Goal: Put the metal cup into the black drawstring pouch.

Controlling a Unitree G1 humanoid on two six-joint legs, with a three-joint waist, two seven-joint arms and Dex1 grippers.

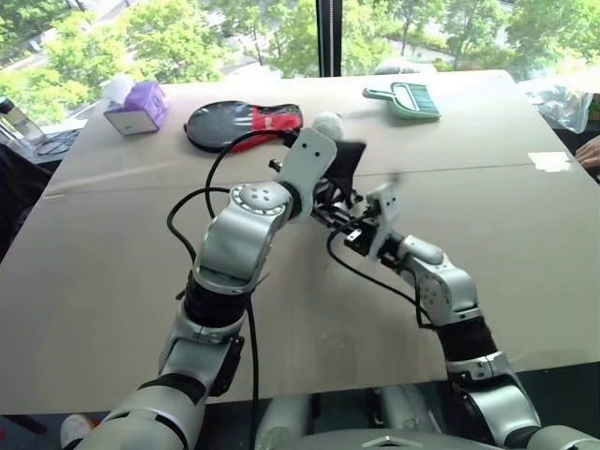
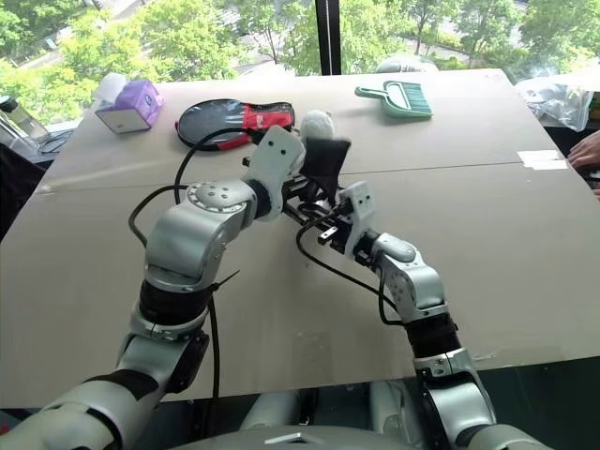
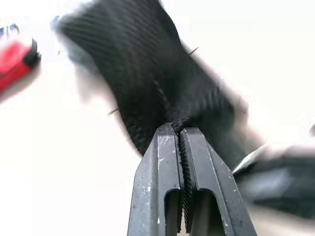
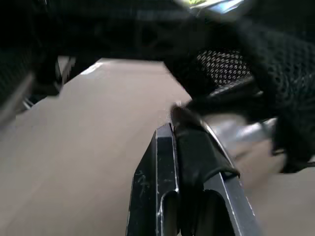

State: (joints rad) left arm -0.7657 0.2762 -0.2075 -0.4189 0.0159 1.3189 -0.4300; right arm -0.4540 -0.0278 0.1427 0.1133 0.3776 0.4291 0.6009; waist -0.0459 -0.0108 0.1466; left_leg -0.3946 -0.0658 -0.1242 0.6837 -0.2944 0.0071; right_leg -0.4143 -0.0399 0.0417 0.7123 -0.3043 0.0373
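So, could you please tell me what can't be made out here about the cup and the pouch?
- metal cup: in the right wrist view, just a blurred shiny streak beside black mesh; whether it is inside is unclear.
- black drawstring pouch: in the head views the left arm hides its mouth; the cord is not discernible.
- right claw: shut on black fabric, apparently the pouch, but blurred.
- left claw: pinches the pouch, whose edges are blurred.

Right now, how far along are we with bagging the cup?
The pouch is lifted, pinched by the left gripper and the right gripper. Something shiny, likely the cup, shows at the pouch's mesh. Left: confirm it is fully inside.
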